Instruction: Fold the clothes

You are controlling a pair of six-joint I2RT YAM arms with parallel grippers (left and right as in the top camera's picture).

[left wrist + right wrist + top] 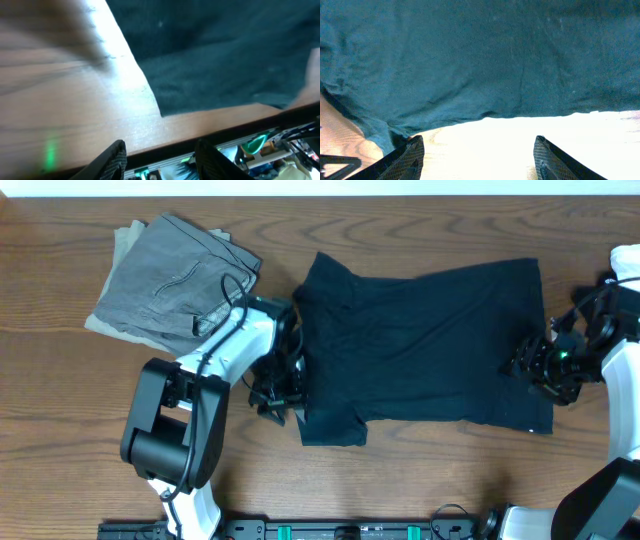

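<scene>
Broadly, the wooden table [420, 470] fills the overhead view. Spread flat across its middle lies the black T-shirt [430, 330], sleeves toward 9 o'clock and hem toward 3 o'clock. Folded grey trousers [170, 280] sit at 10 o'clock, near the shirt but apart from it. At the shirt's 9 o'clock edge, by the lower sleeve, hangs the left gripper [278, 395], its fingers [112, 160] spread over bare wood and holding nothing. At the 3 o'clock hem corner the right gripper [540, 365] is likewise spread and empty, with wood showing between its fingers [405, 160].

The T-shirt [430, 345] is black, the folded garment [175, 280] grey (plain), the table [420, 480] brown wood-grain.
</scene>
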